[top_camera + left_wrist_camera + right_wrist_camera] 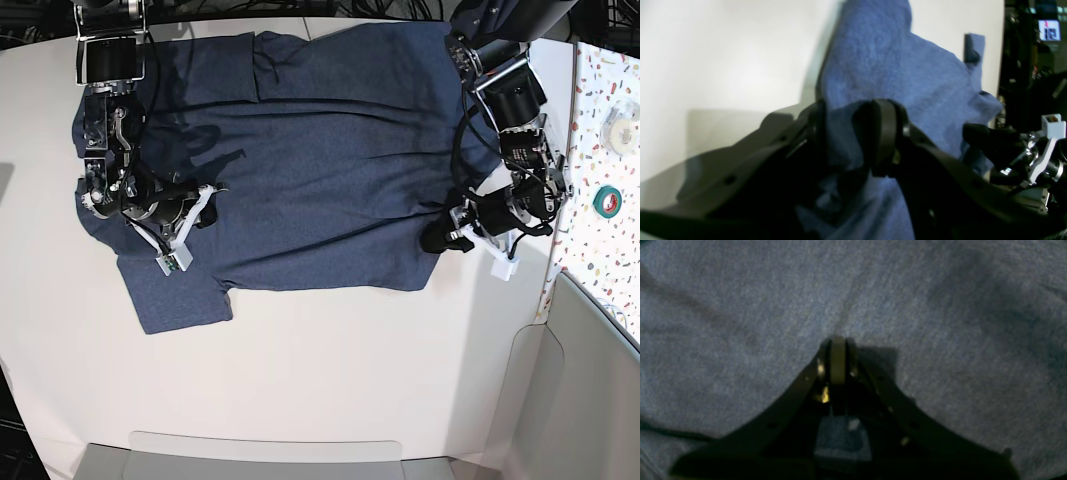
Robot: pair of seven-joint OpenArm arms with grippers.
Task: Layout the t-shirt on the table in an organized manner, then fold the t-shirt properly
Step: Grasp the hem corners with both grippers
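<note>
The navy t-shirt (320,150) lies spread across the far part of the white table (320,380), with one sleeve (180,295) pointing toward the near side. My left gripper (437,240) sits at the shirt's right edge. In the left wrist view the left gripper (850,133) has its jaws apart, with a fold of the t-shirt (880,60) lying between them over the table (723,66). My right gripper (210,195) is over the shirt's left part. Up close, the right gripper (838,341) is shut, its tips resting on the t-shirt (740,306); whether they pinch cloth is not visible.
A speckled strip (600,100) runs along the right side and carries a teal tape roll (607,200). Grey panels border the table at the front (270,455) and at the right (590,380). Cables hang behind the far edge.
</note>
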